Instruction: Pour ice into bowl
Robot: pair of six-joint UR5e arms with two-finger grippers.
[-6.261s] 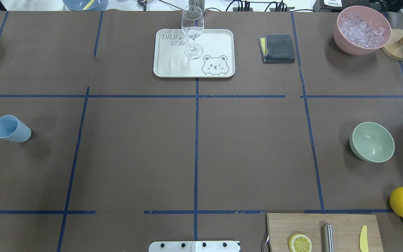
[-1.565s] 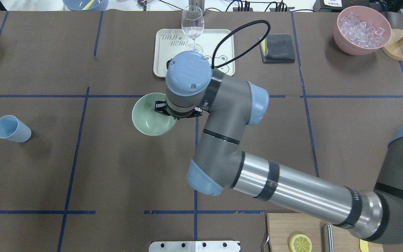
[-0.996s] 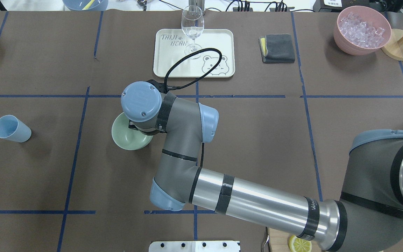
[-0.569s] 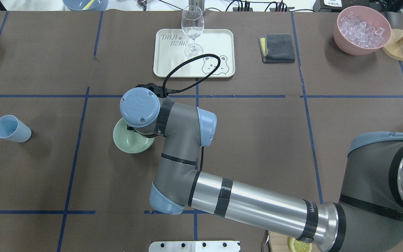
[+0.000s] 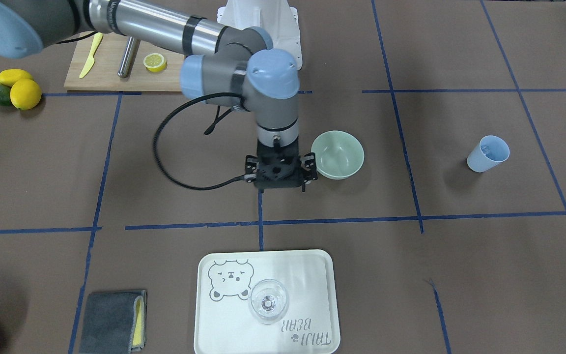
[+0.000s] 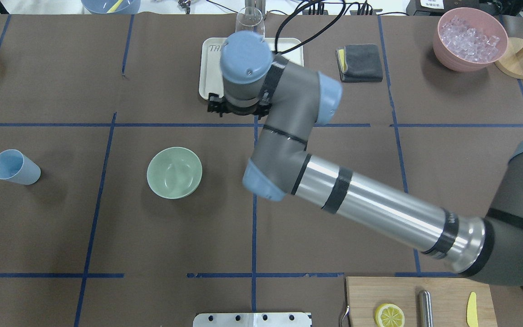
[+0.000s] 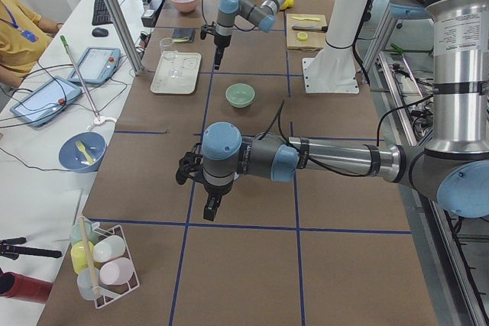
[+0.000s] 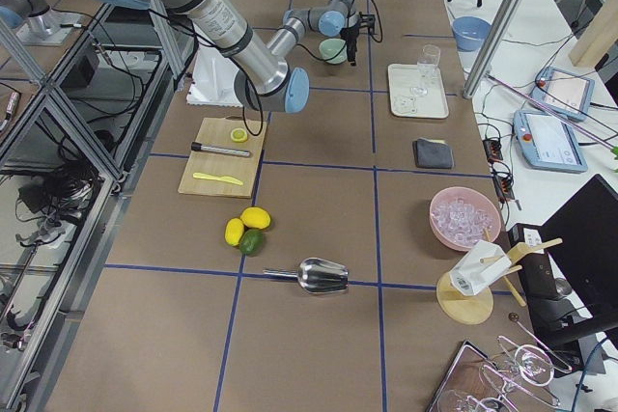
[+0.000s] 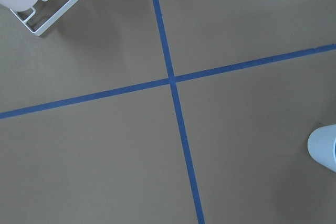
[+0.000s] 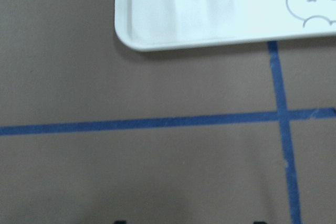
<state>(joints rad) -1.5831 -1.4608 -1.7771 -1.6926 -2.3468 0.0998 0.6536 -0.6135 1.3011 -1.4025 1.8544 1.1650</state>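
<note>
The pale green bowl (image 6: 174, 172) stands upright left of the table's middle, with nothing in it. The blue cup (image 6: 15, 166) stands far to its left; small clear ice (image 5: 485, 146) shows faintly inside it in the front view. My right gripper (image 5: 279, 179) hangs open and holds nothing, beside the bowl (image 5: 337, 154) and apart from it, toward the tray. In the overhead view my right gripper (image 6: 236, 109) is mostly hidden under its wrist. My left gripper (image 7: 210, 208) hovers over the table's left end; I cannot tell whether it is open or closed. The cup's edge (image 9: 325, 148) shows in the left wrist view.
A white tray (image 6: 207, 68) with a wine glass (image 5: 267, 301) lies at the back centre, a grey cloth (image 6: 360, 62) to its right. A pink container of whitish ice (image 6: 470, 38) stands back right. A cutting board (image 6: 420, 295) lies front right. A cup rack (image 7: 103, 265) stands at the left end.
The right gripper carried the bowl from the right side to left of centre, set it down and let go. It has since risen and moved back toward the tray.
</note>
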